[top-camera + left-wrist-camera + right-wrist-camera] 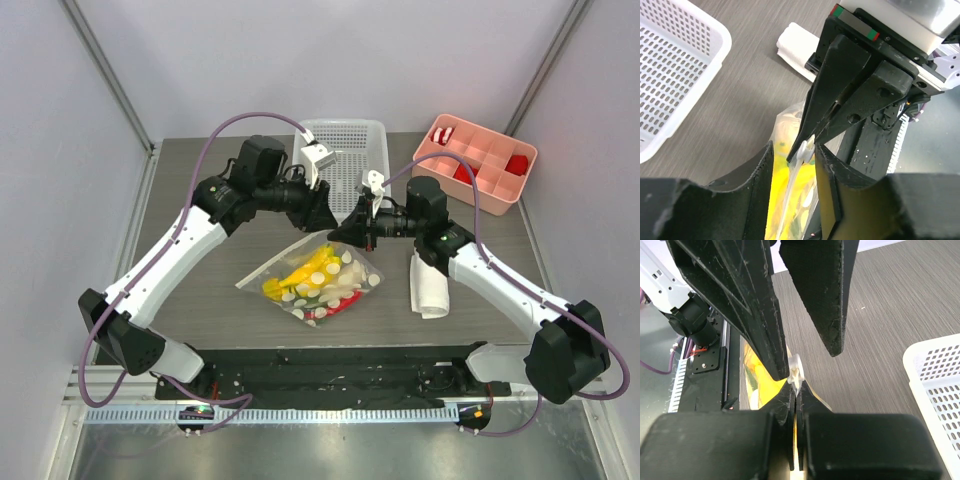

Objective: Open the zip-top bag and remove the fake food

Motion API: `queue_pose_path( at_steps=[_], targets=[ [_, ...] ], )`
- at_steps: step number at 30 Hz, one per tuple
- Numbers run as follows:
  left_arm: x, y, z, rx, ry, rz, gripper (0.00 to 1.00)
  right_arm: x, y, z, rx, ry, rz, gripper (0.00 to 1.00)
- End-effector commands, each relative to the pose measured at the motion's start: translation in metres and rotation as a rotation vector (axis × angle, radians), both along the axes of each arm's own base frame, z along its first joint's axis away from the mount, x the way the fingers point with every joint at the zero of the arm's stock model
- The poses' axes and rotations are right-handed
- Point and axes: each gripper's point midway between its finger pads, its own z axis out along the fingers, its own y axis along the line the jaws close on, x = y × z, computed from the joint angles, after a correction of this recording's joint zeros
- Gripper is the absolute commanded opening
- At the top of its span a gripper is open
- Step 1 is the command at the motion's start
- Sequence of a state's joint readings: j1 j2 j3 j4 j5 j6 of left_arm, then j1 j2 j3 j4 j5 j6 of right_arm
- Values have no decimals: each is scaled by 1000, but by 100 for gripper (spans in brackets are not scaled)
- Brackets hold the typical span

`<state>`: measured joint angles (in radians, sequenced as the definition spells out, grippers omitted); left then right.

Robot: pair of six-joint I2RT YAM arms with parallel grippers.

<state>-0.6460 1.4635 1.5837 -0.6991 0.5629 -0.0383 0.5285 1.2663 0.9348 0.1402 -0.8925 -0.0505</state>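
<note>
Right end effector (794, 394) pinches zip-top bag (315, 278) (rim) — left end effector (794, 150) spread.

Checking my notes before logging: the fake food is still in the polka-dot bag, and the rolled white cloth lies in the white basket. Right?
Not quite. The top external view shows the rolled white cloth lying on the table beside the right arm, not in the white basket. The fake food is indeed still in the polka-dot zip-top bag.
</note>
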Motion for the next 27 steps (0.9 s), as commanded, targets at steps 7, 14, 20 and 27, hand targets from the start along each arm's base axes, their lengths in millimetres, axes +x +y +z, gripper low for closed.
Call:
queue_pose_path(
  at_steps=[7,14,20,27],
  targets=[
    [-10,-5,12,-55,-36,-63,39,-8,1,34,59,-64,20,1],
    [-5,-5,7,-43,-31,-41,14,-7,1,35,63,-51,9,1],
    [4,14,3,25,-62,77,0,7,-6,39,89,-29,-121,1],
    [25,68,-40,202,15,421,0,37,-27,52,193,20,-294,1]
  ],
)
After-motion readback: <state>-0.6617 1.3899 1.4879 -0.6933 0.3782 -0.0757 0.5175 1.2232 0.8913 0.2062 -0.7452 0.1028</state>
